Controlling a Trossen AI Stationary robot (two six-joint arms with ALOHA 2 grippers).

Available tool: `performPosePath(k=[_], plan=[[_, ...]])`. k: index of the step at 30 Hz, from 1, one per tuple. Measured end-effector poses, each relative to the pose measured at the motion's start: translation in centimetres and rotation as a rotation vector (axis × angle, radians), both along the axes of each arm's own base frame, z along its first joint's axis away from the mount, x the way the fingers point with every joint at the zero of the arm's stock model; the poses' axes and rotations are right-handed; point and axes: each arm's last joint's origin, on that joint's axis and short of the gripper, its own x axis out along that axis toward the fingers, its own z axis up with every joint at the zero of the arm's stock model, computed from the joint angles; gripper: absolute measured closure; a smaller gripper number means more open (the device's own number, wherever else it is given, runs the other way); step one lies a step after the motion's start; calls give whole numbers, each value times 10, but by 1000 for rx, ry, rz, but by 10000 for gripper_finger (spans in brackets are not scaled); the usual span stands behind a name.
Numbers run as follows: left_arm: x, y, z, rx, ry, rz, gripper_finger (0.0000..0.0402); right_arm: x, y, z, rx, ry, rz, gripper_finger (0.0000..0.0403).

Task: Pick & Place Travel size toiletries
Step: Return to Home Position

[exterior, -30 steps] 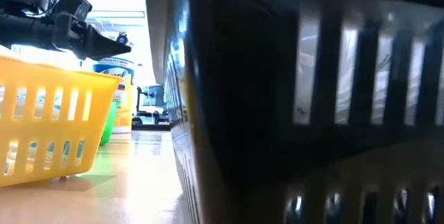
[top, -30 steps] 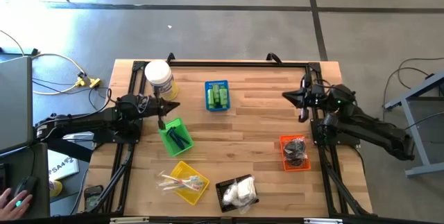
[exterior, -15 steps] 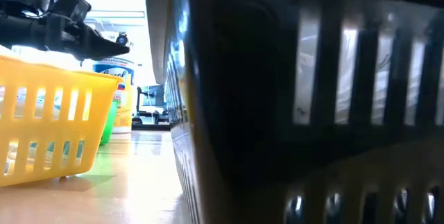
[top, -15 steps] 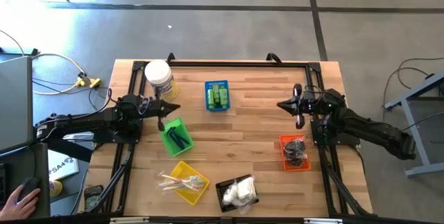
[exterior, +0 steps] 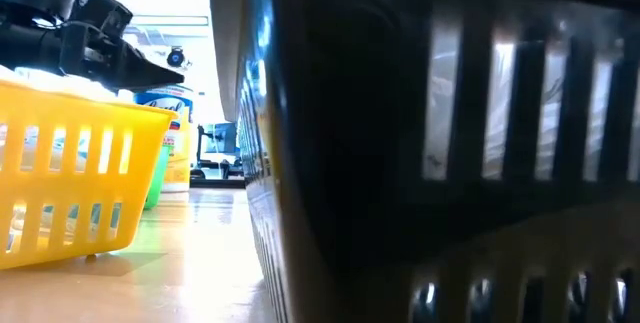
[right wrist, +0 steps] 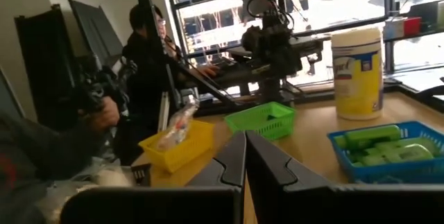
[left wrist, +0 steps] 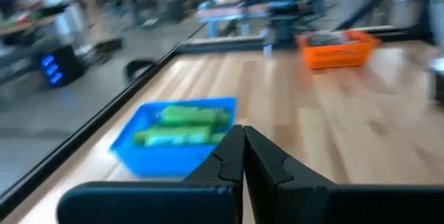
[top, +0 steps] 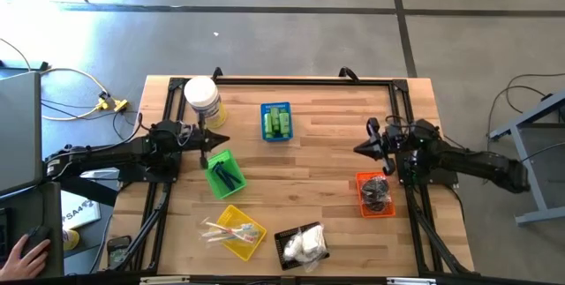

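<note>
The toiletries lie sorted in mesh baskets on the wooden table: green bottles (top: pixel 279 123) in the blue basket (top: pixel 265 130), white packets (top: pixel 306 245) in the black basket (top: pixel 284 248), pale sticks (top: pixel 231 229) in the yellow basket (top: pixel 249 248), and black pieces (top: pixel 375 189) in the orange basket (top: pixel 362 206). My left gripper (top: pixel 225 140) hangs shut and holds nothing, above the table between the white jar (top: pixel 202 100) and the green basket (top: pixel 214 179). My right gripper (top: pixel 357 150) is shut and holds nothing, just beyond the orange basket's far side. Both point level toward the table's middle.
The green basket holds dark blue items (top: pixel 229 176). In the low view the black basket (exterior: pixel 450 163) fills the right side and the yellow basket (exterior: pixel 70 173) stands at the left. A black frame (top: pixel 291 80) borders the table. A person (right wrist: pixel 149 57) sits beyond the table's left side.
My right gripper has swung toward the table's near edge and come down, turning as it went, from near the far right part of the table to just beyond the orange basket. It has stayed shut. My left gripper has kept its place.
</note>
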Motion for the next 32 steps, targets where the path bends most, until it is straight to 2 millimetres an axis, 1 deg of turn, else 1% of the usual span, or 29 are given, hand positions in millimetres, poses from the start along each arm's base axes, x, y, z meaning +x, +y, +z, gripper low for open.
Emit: performPosePath(k=[5, 10, 16, 20, 32], plan=[[-2, 4, -7, -45, 64, 150, 402, 0, 3, 1, 15, -11, -38, 400], [-2, 4, -8, -50, 73, 153, 402, 0, 3, 1, -29, -21, -45, 400], [-2, 4, -8, -49, 74, 153, 402, 0, 3, 2, -21, -30, -50, 400], [-2, 4, -8, -46, 75, 152, 402, 0, 1, 2, 8, -28, -91, 400], [-2, 4, -10, -45, 102, 154, 402, 0, 0, 2, -2, -33, -136, 400]])
